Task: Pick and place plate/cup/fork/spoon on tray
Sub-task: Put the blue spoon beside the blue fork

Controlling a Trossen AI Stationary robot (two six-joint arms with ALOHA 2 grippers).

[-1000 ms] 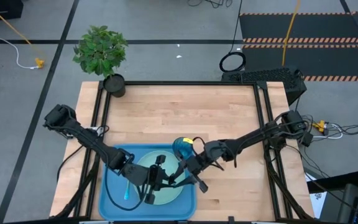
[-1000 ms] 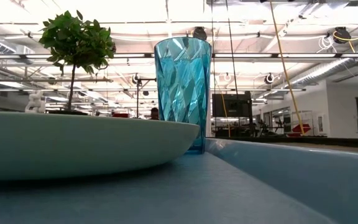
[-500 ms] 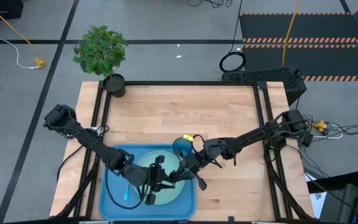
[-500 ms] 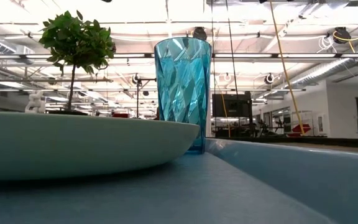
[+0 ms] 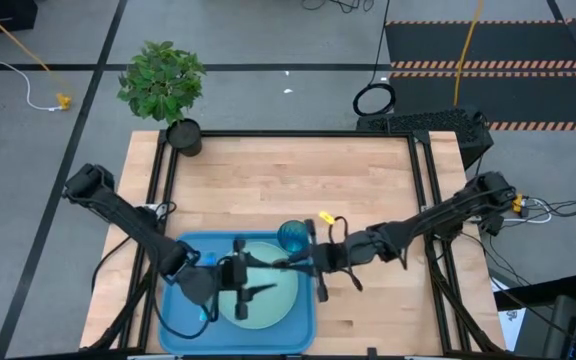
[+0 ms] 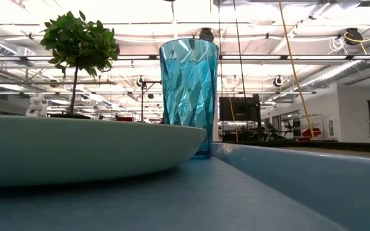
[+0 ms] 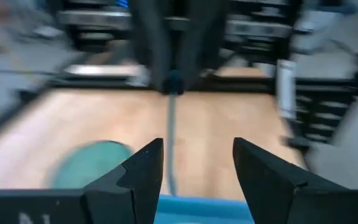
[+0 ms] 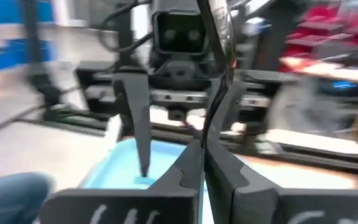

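The blue tray (image 5: 173, 315) sits at the table's near left with the pale green plate (image 5: 268, 300) on it. The teal cup (image 5: 291, 237) stands upright in the tray's far right corner, behind the plate (image 6: 76, 151) in the low view. A light blue utensil (image 5: 201, 300) lies on the tray left of the plate. Over the plate my right gripper (image 5: 306, 265) is shut on a second slim utensil (image 7: 171, 137); fork or spoon, I cannot tell. My left gripper (image 7: 197, 152) faces it, open, its fingers on either side of the utensil's lower end. My right gripper pinches the slim utensil partway along its length between its two fingers. The fingers come level from the table's right, crosswise to the utensil. The utensil stands about upright, clear of the plate.
A potted plant (image 5: 163, 85) stands at the table's far left corner. Bare wood lies beyond the tray and to its right (image 5: 368, 190). Black frame rails (image 5: 423, 200) run along the table's sides.
My left gripper has opened, let go of the slim utensil and risen a little. My right gripper has shut on the utensil and swung from a slant to lie level over the plate's far part.
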